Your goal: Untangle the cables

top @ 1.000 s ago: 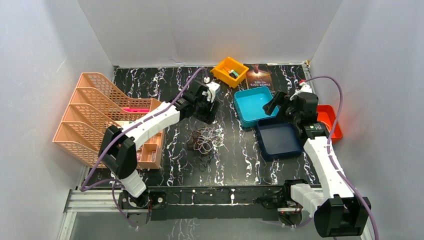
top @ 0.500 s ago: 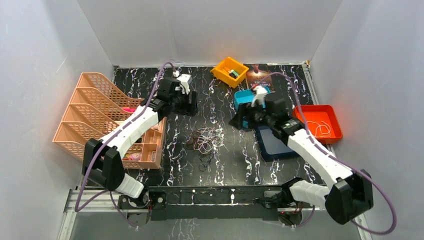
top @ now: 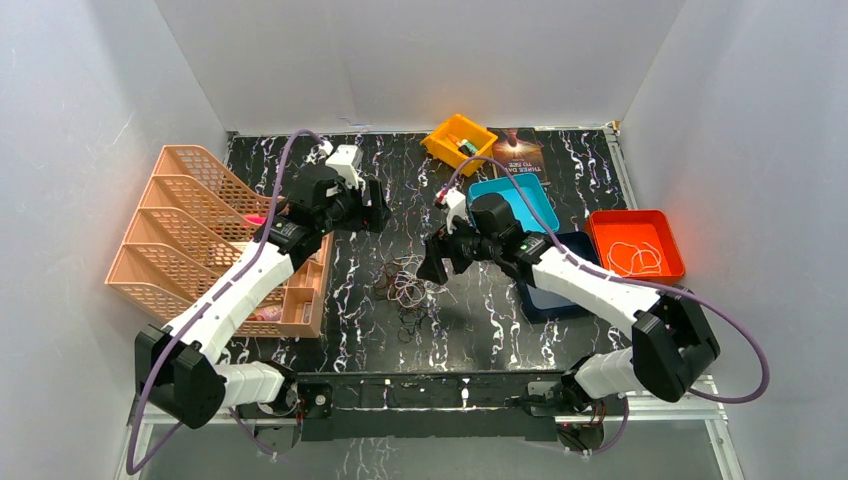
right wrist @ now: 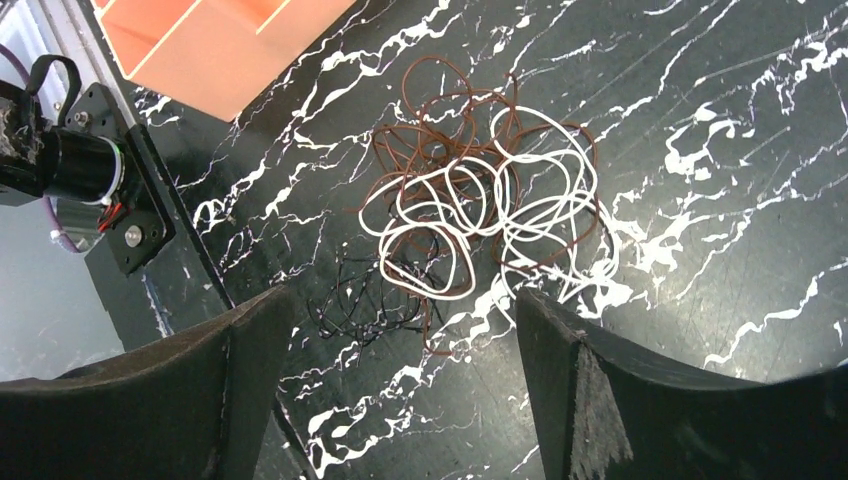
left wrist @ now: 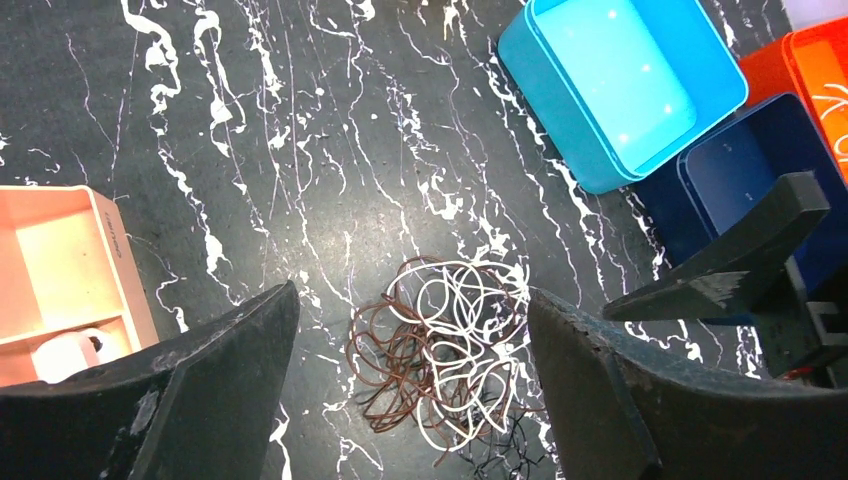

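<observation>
Left to right, top view.

File rack, peach: at 9 o'clock on the surface, touching its left edge.

My left hand: held off the surface at about 11 o'clock of the cables. It is spread wide and holds nothing. In my left wrist view both fingers frame the clump from either side, well apart from it.

Cables: one small tangled clump lying on the surface near its centre, between my two hands. White loops make up the middle. Reddish-brown loops run through them and spill out toward 9 o'clock in my left wrist view. The black cord trails off at 6 o'clock there. It is hard to trace against the dark marbled surface, so I cannot tell how far it is wound into the rest.

My right hand: at about 2 o'clock of the clump, just beside it. It is wide open and holds nothing. It does not touch the surface.

Cyan bin: at 1 o'clock of the clump, behind my right forearm.
Navy tray: against the cyan bin's near side, partly under my right arm.
Yellow bin: at 12 o'clock, by the back wall.
Orange tray: at 3 o'clock. A loose white cord lies coiled inside it.
</observation>
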`<state>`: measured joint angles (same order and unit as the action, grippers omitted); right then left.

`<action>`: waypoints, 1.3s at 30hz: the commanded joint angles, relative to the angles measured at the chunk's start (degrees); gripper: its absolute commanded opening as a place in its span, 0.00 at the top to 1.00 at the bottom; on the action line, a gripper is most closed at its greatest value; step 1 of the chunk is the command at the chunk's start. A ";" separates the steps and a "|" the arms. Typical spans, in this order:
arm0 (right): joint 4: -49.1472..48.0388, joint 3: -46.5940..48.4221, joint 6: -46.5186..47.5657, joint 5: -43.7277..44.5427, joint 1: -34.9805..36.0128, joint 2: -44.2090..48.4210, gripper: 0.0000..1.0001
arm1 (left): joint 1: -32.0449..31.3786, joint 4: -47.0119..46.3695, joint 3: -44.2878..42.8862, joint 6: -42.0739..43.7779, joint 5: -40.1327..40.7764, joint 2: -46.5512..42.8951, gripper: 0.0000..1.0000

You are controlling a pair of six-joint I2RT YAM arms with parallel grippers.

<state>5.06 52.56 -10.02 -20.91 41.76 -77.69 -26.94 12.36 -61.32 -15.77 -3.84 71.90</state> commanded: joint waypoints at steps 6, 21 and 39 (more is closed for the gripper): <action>-3.56 5.49 10.06 -5.41 0.11 -4.56 0.15 | 0.25 -2.62 2.87 -2.68 2.43 -3.46 0.10; 3.57 10.65 19.91 -15.00 0.12 -12.71 0.39 | 0.26 -0.61 1.63 -0.61 0.00 -2.48 0.08; 5.05 13.67 24.26 -12.41 0.42 -21.59 0.40 | 0.22 0.10 0.04 0.13 -1.86 0.43 0.09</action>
<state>10.63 62.72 12.49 -31.90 41.76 -98.10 -26.85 12.01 -58.98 -16.43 -4.49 72.29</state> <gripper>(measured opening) 0.611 0.916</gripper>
